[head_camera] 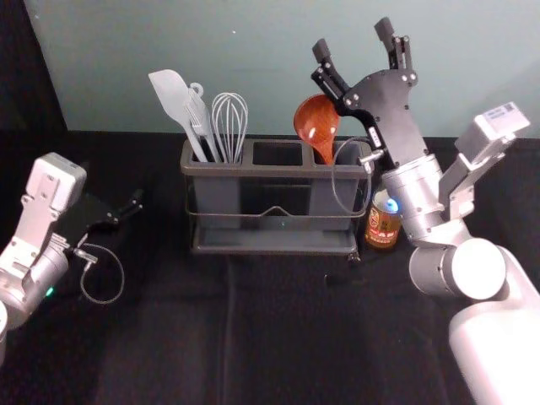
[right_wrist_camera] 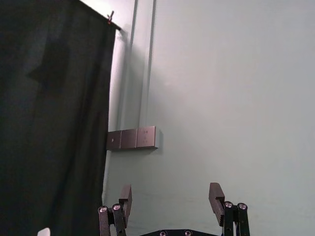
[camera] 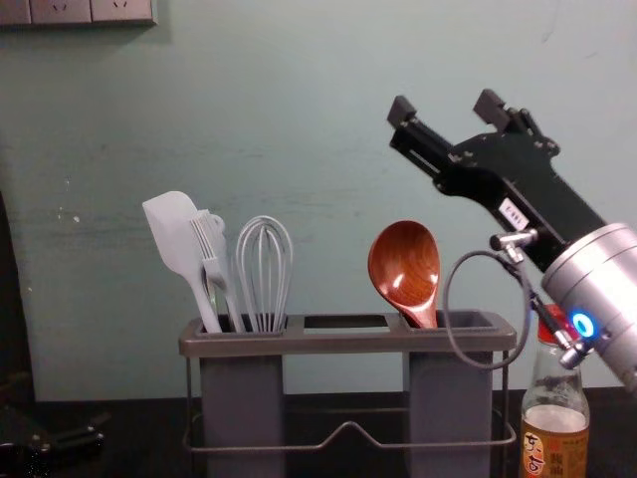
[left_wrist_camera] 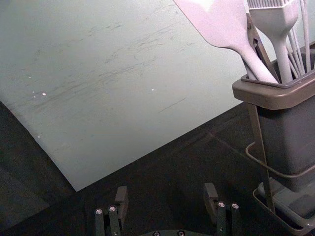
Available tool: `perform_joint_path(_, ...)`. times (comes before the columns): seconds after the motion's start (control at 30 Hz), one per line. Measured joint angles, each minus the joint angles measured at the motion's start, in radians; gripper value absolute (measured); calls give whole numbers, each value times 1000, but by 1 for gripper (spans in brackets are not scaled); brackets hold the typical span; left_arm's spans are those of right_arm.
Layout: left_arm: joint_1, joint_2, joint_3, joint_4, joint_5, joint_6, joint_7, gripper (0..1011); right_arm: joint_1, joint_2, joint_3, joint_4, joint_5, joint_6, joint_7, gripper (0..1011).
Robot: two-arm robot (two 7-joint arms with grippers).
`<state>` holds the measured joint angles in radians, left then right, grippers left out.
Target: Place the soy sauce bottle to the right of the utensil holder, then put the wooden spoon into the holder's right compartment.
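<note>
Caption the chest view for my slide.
Wooden spoon in the right compartment of the utensil holder, soy sauce bottle at right, open right gripper raised above.

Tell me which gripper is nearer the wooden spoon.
Right. The right gripper is open above the wooden spoon, slightly to its right; the left gripper is low, left of the utensil holder.

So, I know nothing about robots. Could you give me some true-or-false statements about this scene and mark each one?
1. The reddish-brown wooden spoon stands in the right compartment of the grey holder. True.
2. The glass soy sauce bottle stands left of the holder. False: it stands to its right.
3. The right gripper grips the spoon. False: its fingers are open and empty, raised above the holder.
4. The wire whisk shares the left compartment with the white spatula. True.
</note>
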<state>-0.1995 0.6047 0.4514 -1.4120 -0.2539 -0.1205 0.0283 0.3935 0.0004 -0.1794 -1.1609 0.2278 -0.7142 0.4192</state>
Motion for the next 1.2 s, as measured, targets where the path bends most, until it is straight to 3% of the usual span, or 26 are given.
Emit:
perform_joint_path(0.17,0,0,0,0,0,0,0,1005,-23,18,19,-51,-9,17,-18,1002)
perform_joint_path(0.47,0,0,0,0,0,0,0,1005,-75,70,100,-132,-8,5,-46,1002)
perform_joint_path(0.6,0,0,0,0,0,0,0,1005,-98,82,146,-153,-50,21,-91,1003)
perform_joint_path(0.7,0,0,0,0,0,0,0,1005,-121,88,176,-174,-147,71,-162,1003)
perform_joint_path(0.73,0,0,0,0,0,0,0,1005,-135,93,186,-188,-193,111,-193,1002)
perform_joint_path(0.83,0,0,0,0,0,0,0,1005,-155,105,194,-207,-252,186,-231,1002)
perform_joint_path(0.87,0,0,0,0,0,0,0,1005,-168,114,197,-216,-285,247,-253,1002)
perform_joint_path(1.07,0,0,0,0,0,0,0,1005,-202,153,185,-232,-348,431,-278,1003)
perform_joint_path(1.2,0,0,0,0,0,0,0,1005,-213,173,171,-228,-368,492,-282,1002)
